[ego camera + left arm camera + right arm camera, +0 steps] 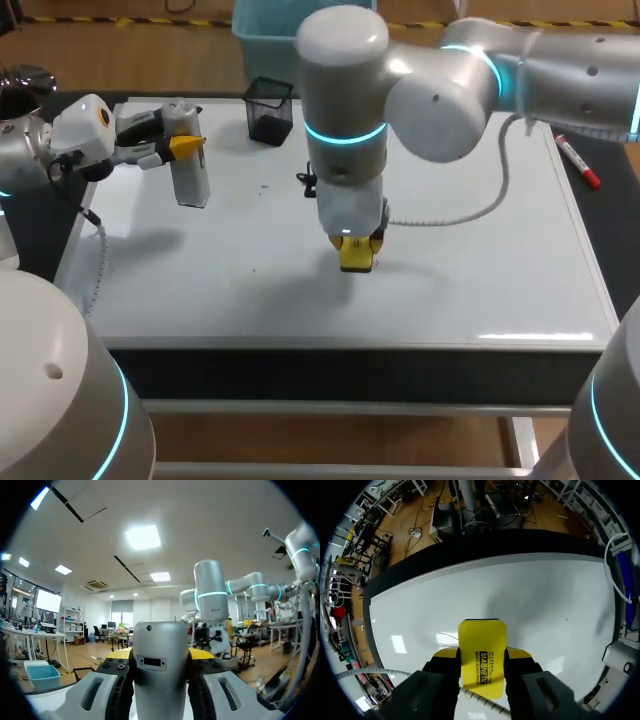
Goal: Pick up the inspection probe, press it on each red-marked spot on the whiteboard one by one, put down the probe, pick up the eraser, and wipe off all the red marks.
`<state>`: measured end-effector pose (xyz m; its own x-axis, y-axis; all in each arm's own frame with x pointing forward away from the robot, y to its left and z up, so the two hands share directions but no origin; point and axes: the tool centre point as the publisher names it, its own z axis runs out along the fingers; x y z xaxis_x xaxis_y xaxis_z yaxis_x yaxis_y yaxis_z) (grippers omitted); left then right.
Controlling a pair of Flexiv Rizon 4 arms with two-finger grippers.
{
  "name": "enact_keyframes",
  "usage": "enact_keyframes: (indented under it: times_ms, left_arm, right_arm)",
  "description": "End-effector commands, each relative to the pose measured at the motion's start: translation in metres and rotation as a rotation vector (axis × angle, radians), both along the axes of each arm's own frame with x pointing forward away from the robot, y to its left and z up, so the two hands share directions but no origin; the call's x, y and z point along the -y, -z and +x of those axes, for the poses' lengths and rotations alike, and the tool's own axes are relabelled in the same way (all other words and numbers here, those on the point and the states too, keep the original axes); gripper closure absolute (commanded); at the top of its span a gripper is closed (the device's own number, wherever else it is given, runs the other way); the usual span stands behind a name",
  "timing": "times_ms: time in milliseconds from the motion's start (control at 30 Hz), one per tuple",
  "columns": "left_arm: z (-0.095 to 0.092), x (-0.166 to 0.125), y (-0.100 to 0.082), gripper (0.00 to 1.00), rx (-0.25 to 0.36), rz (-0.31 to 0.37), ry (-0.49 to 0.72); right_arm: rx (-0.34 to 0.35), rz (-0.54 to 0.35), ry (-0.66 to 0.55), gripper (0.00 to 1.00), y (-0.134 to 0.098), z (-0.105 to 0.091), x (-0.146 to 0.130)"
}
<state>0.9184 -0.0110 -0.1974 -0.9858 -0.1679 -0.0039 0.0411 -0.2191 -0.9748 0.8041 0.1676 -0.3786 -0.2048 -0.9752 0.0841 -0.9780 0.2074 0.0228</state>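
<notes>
Near the middle of the whiteboard [480, 270], the right gripper [357, 252] pointed straight down, its fingers clamped on the yellow eraser [357, 260], held low at the board; actual contact could not be made out. Over the board's rear left part, the left gripper [183, 147] lay level, its yellow-tipped fingers closed from both sides on the grey inspection probe [191, 182], which stood upright. A black mesh pen cup [270, 110] stood by the rear edge, and a red marker [577, 161] lay just beside the right edge.
</notes>
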Motion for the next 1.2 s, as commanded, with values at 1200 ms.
enact_keyframes:
  times_ms: [1200]
  left_arm:
    - [0.000, -0.001, 0.000, 1.00, 0.001, -0.001, 0.002]
  right_arm:
    - [-0.074, 0.002, -0.028, 1.00, 0.049, 0.004, 0.019]
